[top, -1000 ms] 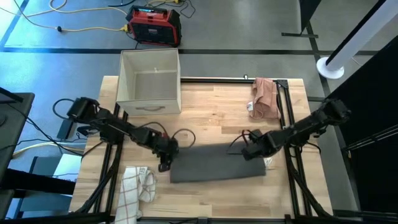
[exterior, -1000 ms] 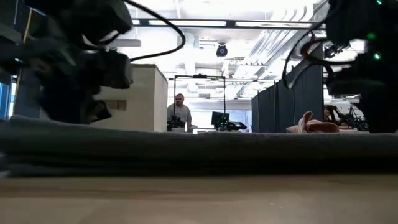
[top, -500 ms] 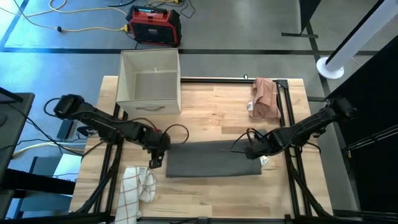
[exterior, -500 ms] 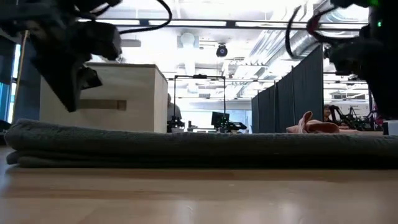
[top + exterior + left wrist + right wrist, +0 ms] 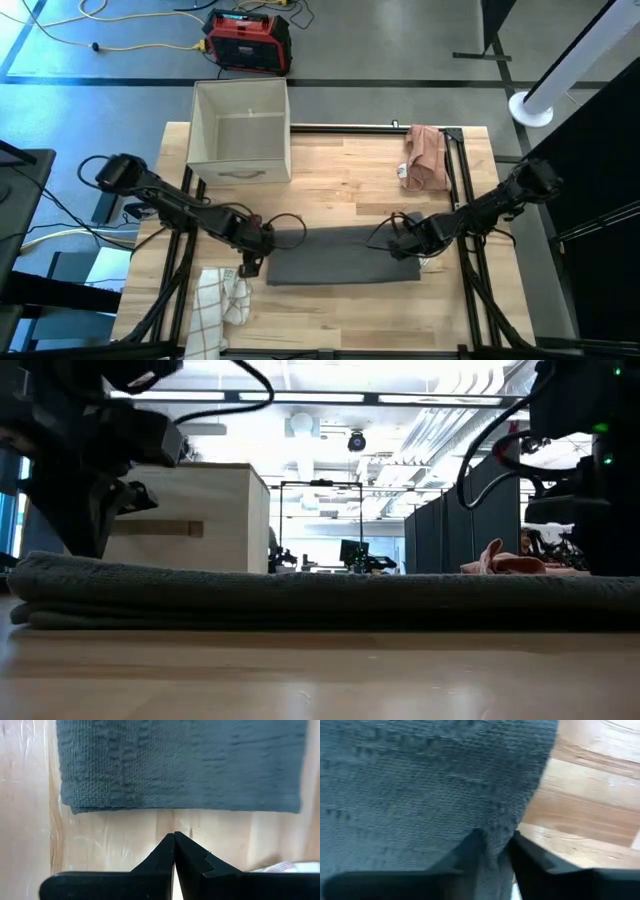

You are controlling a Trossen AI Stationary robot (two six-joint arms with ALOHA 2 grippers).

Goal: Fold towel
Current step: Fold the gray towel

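Observation:
A dark grey towel point(image 5: 342, 255), folded into a long strip, lies flat on the wooden table point(image 5: 350, 190); the low view shows its stacked layers point(image 5: 320, 600). My left gripper point(image 5: 250, 266) hovers shut just off the towel's left end, over bare wood point(image 5: 174, 835), touching nothing. My right gripper point(image 5: 405, 245) is at the towel's right end, shut on it point(image 5: 492, 852). My right gripper pinches the towel's right end, by its edge point(image 5: 495, 837), between its two fingers. It comes from the table's right side, slanting down. One layer or several, I cannot tell. The towel lies flat and slack on the table.
An open white box point(image 5: 241, 132) stands at the far left of the table. A pink cloth point(image 5: 426, 156) lies at the far right. A white checked cloth point(image 5: 220, 298) is bunched at the near left, close to my left gripper.
My left gripper has come off the towel's left end and drawn back toward the table's left edge. The towel has slid a little toward the far edge and left, and now lies straighter across the table. My right gripper has stayed on its right end.

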